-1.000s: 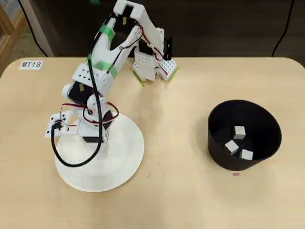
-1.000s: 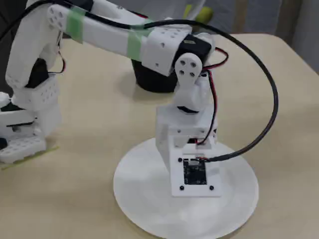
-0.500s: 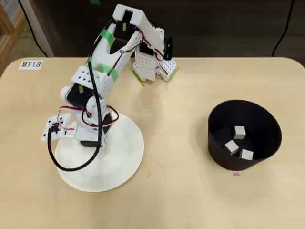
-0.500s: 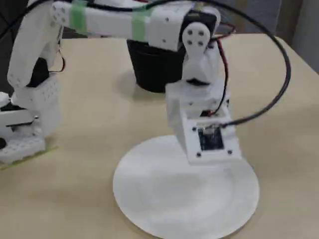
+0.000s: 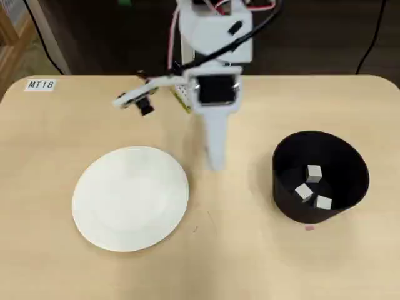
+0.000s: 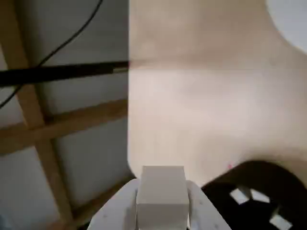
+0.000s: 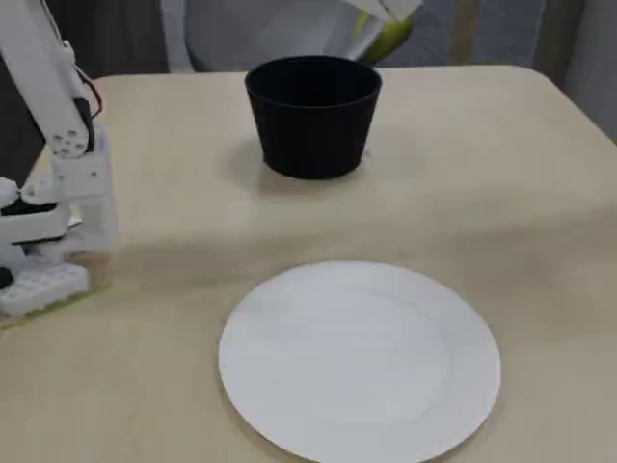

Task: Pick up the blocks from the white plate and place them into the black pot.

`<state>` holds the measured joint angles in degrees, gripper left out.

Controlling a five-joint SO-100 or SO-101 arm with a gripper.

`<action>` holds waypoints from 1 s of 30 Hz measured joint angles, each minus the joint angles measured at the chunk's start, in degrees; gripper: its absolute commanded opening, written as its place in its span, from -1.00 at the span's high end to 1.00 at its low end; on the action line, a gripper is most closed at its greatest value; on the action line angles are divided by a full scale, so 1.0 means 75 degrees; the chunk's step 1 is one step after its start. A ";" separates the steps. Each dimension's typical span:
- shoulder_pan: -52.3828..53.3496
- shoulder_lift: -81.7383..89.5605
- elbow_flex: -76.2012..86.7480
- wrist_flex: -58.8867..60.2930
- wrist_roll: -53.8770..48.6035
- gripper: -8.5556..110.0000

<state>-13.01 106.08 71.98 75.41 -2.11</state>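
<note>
hand [image 6: 162, 211] lifted off white plate [image 5: 130, 197], clamped on last block [image 6: 161, 190] | plate now bare | black pot [image 5: 320, 177] at 3 o'clock holds three

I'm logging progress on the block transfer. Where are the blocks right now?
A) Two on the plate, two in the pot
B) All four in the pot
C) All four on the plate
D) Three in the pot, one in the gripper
D: the overhead view shows three blocks inside the black pot and a bare white plate, while the wrist view shows the gripper shut on a fourth block.

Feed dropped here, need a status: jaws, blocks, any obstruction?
Gripper shut on one block. Three blocks in the pot; plate empty. Nothing blocking the way to the pot.
</note>
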 measured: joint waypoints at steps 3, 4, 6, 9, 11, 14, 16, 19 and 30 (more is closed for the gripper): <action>-0.0879 0.0574 0.0820 -0.0645 0.0387 0.90; -0.1125 0.0703 0.1113 -0.0867 0.0469 0.90; -0.1652 0.0949 0.1793 -0.1406 0.0551 0.90; -0.2320 0.1172 0.2883 -0.2332 0.0574 0.90; -0.2578 0.1184 0.3480 -0.2871 0.0574 0.90; -0.2742 0.1184 0.4219 -0.3586 0.0574 0.90; -0.2859 0.1137 0.4523 -0.3902 0.0574 0.90; -0.2977 0.0855 0.4723 -0.4242 0.0574 0.90; -0.3023 0.0363 0.4805 -0.4559 0.0469 0.43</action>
<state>-35.68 108.81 108.02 41.22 1.41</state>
